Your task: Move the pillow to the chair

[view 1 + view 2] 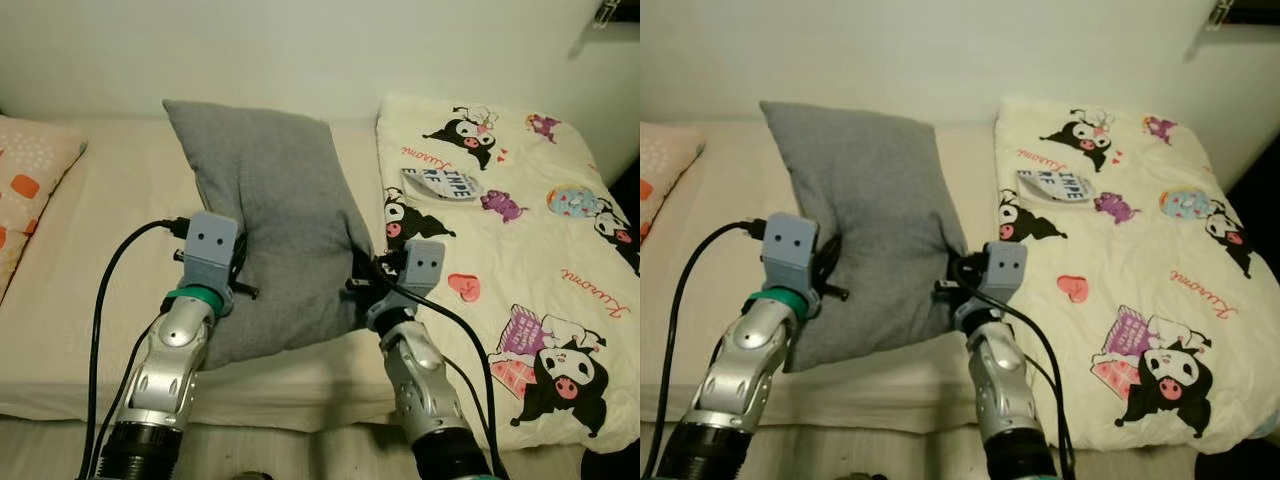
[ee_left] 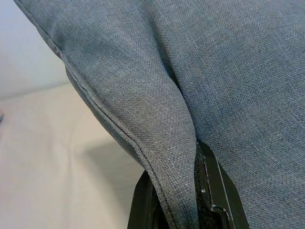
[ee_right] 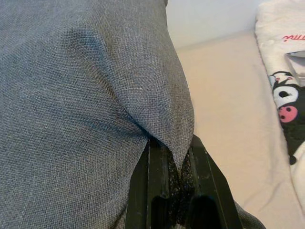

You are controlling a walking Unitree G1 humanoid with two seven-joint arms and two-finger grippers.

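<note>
Both grippers, left gripper (image 2: 183,210) and right gripper (image 3: 177,191), pinching gray pillow (image 1: 275,220) edges over bed (image 1: 90,250); next, probably carry to chair.

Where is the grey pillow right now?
The grey pillow is tilted up over the bed, pinched between the left tool and right tool, left of the cartoon blanket.

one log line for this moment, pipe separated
stage: pillow gripped over bed | left claw: shut on grey pillow edge | right claw: shut on opposite edge | bed
</note>
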